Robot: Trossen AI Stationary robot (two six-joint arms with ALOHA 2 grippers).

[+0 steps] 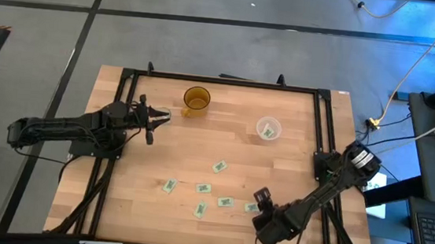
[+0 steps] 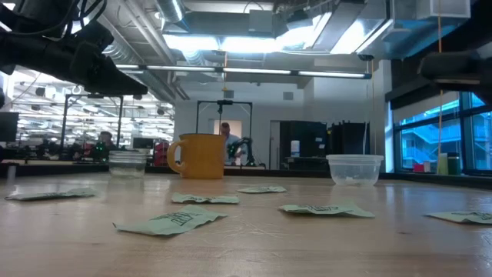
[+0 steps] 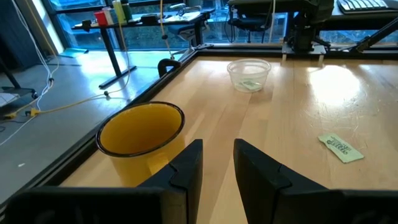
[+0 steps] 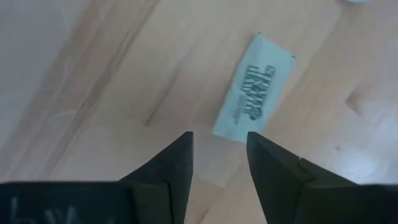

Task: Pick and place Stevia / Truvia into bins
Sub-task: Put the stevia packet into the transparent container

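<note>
Below: right gripper over near table edge, jaws parted, empty. Stevia packet flat on wood just ahead of fingertips, offset toward one finger; long axis slanted to jaw gap. Right arm nearer. Left gripper idles by amber cup, slightly parted, holding nothing. Other packets mid-table; wide clear cup well apart.

Left gripper seemingly narrowly parted; right gripper slightly open.

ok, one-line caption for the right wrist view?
Right hand, fingers open, poised just above a green-printed Stevia packet lying flat on the wooden table.
</note>
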